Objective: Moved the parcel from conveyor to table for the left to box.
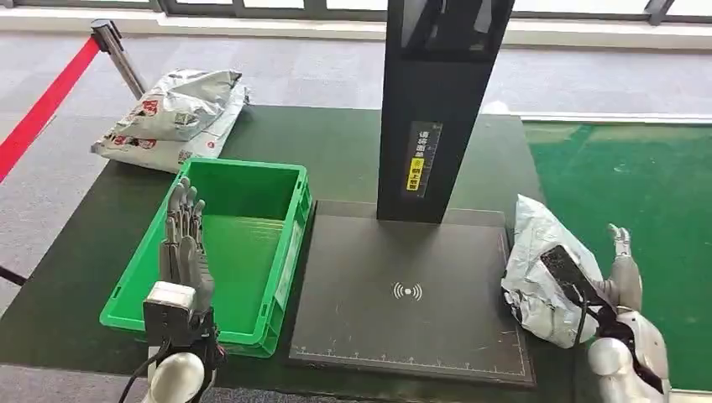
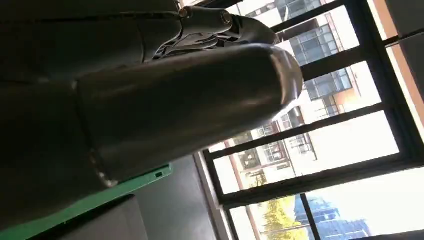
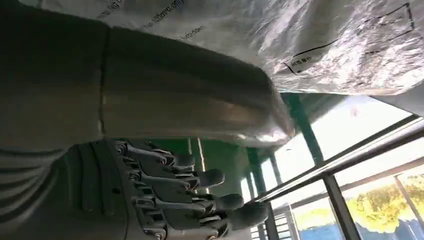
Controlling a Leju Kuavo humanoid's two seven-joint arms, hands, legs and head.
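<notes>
Here's the parcel (image 1: 537,273), a crinkled silver bag, lying on the dark table (image 1: 353,151) at its right side, just beside the right edge of the flat black scanner pad (image 1: 403,294). The green conveyor (image 1: 638,210) runs along just past it on the right. The right hand (image 1: 617,269) is right there against the parcel's right flank; in the head view one finger points upward and a dark part lies on the bag. The right wrist view shows the thick thumb (image 3: 190,95) close under the silver wrapping (image 3: 300,40), while the darker fingers (image 3: 200,195) stretch out straight and apart, well away from the bag and closed on nothing. So the hand is spread, with nothing in it; whether the thumb actually touches the bag I cannot tell.

Over on the other side, the left hand (image 1: 185,243) is raised above the near left part of the green box (image 1: 227,243), fingers straight, pointing away from the robot and lying close side by side, holding nothing. The left wrist view has its big thumb (image 2: 190,105) dark against bright windows, with the box's green rim (image 2: 85,207) below it.

A black post (image 1: 441,101) with a yellow label rises from the back of the pad. 2 more silver bags (image 1: 176,113) sit piled at the table's far left corner, and a red barrier belt (image 1: 42,105) runs across the floor beyond.
</notes>
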